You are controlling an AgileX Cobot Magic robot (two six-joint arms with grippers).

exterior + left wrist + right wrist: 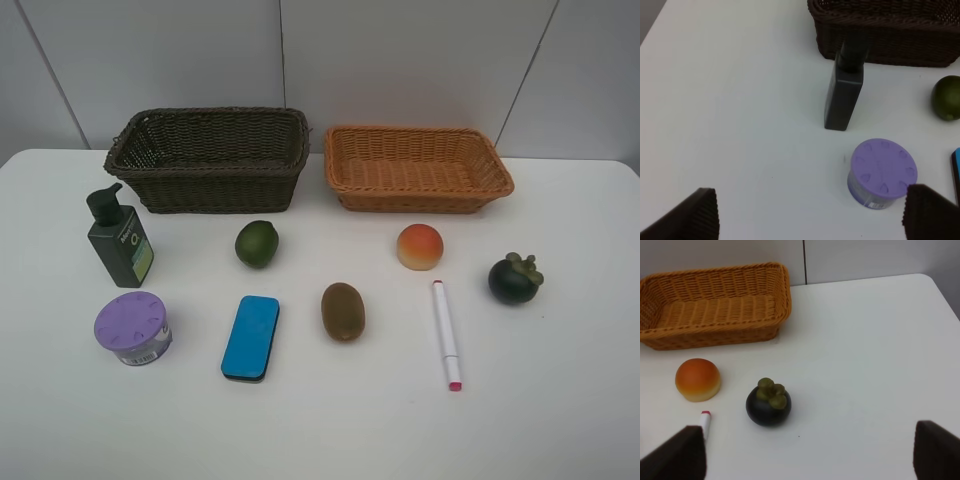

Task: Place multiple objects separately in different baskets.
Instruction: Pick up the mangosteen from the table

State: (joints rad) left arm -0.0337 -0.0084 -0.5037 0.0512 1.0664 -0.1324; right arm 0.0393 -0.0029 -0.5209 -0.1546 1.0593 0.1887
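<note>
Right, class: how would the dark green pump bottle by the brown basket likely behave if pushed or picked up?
The pump bottle stands upright, tall on a narrow base, so a push near its top would probably tip it. Its flat sides look rigid and smooth: likely a steady grip, though perhaps slippery.

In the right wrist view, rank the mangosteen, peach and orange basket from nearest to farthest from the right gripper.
1. Mangosteen, just ahead of the right gripper.
2. Peach, beyond it, nearer the basket.
3. Orange basket, farthest, behind the peach.
</note>
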